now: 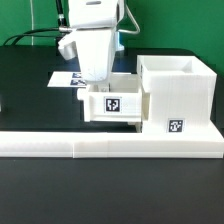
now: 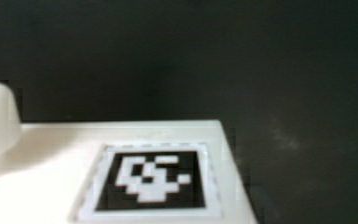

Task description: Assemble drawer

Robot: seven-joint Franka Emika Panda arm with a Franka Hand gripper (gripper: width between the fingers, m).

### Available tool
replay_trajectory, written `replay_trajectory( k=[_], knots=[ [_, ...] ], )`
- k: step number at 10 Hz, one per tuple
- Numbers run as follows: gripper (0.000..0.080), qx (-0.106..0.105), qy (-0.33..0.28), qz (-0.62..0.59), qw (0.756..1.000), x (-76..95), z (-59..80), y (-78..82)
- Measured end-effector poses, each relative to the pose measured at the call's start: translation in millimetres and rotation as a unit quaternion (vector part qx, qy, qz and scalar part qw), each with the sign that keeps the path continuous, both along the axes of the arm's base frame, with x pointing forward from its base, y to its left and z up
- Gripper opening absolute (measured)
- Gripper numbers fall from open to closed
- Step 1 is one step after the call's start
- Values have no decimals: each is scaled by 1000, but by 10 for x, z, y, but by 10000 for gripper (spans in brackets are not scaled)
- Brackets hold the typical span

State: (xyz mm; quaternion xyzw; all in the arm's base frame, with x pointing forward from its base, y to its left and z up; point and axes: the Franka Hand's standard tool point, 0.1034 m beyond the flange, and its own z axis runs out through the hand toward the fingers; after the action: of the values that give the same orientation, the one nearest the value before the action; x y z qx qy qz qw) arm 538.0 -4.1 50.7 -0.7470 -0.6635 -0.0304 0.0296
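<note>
So my claw (image 1: 97, 84) is hanging right over the small drawer box (image 1: 113, 103), down low enough that the fingertips are hidden behind my own wrist housing, so I honestly can't tell how wide it's open or whether it's got a grip on anything. The small box sits well back from the front edge of the bench, roughly mid-width, just behind the long white rail (image 1: 110, 146) that runs across the middle. The big shell (image 1: 178, 95) is right beside it, toward the exterior view's right, looks like they're touching. The marker board (image 1: 66, 77) lies flat further back. Wrist cam is blurry, mostly shows the dark bench top, with a tagged white surface at lower left.
</note>
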Motion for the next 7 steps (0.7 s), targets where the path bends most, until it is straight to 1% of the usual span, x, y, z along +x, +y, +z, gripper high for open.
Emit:
replay_trajectory(
  k=[2,3,7],
  knots=[
    [44,-2,4,11,1000,-17,-8,58],
    [44,-5,6,19,1000,-23,-8,63],
    [44,-5,7,19,1000,-24,-7,58]
  ],
)
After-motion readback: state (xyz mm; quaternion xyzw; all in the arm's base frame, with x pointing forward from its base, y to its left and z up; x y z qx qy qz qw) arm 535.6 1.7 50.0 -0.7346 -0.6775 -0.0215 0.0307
